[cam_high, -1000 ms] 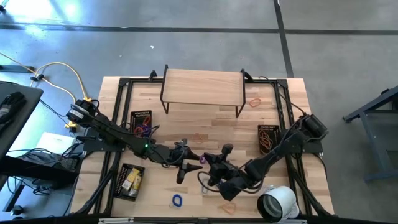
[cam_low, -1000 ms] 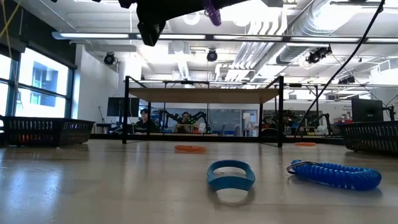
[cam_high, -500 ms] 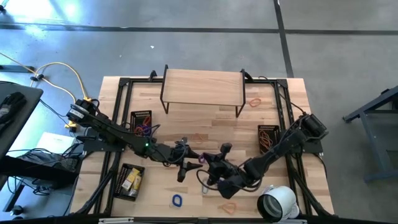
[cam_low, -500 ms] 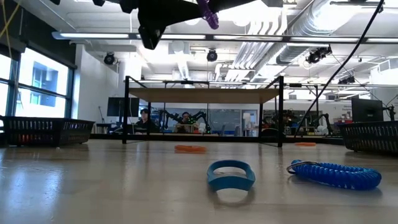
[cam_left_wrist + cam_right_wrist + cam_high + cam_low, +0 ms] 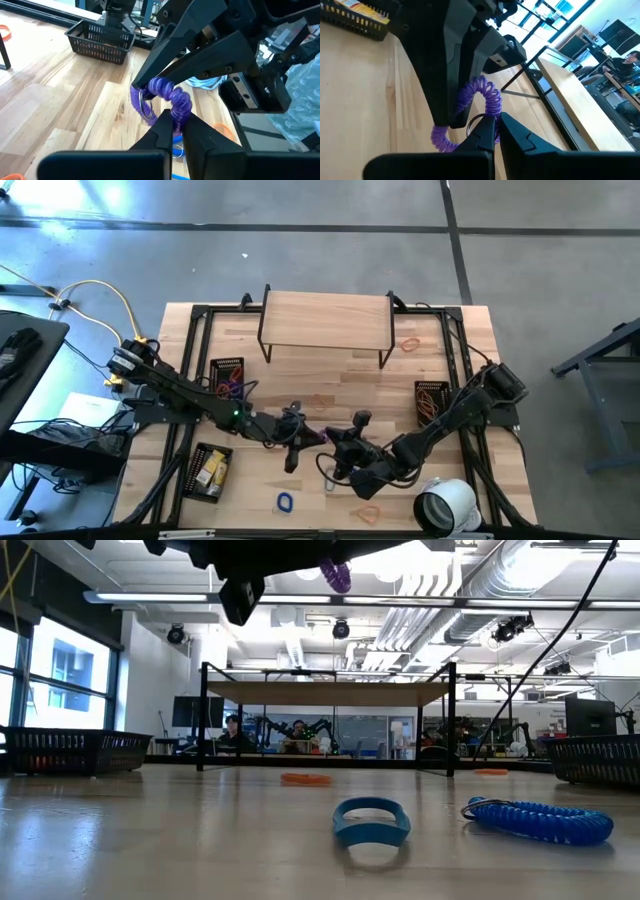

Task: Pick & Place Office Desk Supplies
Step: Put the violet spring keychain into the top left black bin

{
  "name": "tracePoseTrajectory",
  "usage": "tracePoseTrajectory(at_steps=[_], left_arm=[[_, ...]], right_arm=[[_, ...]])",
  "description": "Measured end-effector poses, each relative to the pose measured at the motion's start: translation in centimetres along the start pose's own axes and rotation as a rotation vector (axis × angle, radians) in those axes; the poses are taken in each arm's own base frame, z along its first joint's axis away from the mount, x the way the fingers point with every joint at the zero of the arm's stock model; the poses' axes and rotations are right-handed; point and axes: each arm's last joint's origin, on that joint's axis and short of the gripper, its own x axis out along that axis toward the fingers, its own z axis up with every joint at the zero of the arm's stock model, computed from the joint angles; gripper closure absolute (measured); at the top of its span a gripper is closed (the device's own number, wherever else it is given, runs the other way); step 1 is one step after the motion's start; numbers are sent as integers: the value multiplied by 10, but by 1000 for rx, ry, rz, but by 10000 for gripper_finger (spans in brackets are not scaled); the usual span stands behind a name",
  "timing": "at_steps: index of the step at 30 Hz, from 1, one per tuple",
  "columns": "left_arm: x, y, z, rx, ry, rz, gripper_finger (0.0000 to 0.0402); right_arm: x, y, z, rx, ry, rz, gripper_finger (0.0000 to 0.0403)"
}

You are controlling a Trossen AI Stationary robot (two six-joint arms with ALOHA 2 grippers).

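Above wooden table (image 5: 320,385), springy, light purple coil (image 5: 167,97) pinched at opposite ends by closed left gripper (image 5: 179,122) and closed right gripper (image 5: 493,124), likely stretching if pulled.

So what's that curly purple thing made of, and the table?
The purple coil looks like soft, shiny plastic: its tight spiral loops glint like a stretchy keyring cord. Both pincers, left and right, are pinching it. The table looks like pale wood, showing plank lines and grain under a smooth finish.
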Motion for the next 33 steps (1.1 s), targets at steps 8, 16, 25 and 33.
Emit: tracePoseTrajectory(at_steps=[8,16,25,33], left_arm=[[-2,-5,-5,14,35,-9,390],[-2,-4,-6,-6,39,-2,390],[-1,2,-7,-11,72,27,391],[-12,3,-5,-18,142,48,391]], right_arm=[[1,3,-1,12,31,147,398],[7,-1,-9,126,131,209,311],[3,1,-11,114,127,175,168],[2,1,-12,176,135,163,156]])
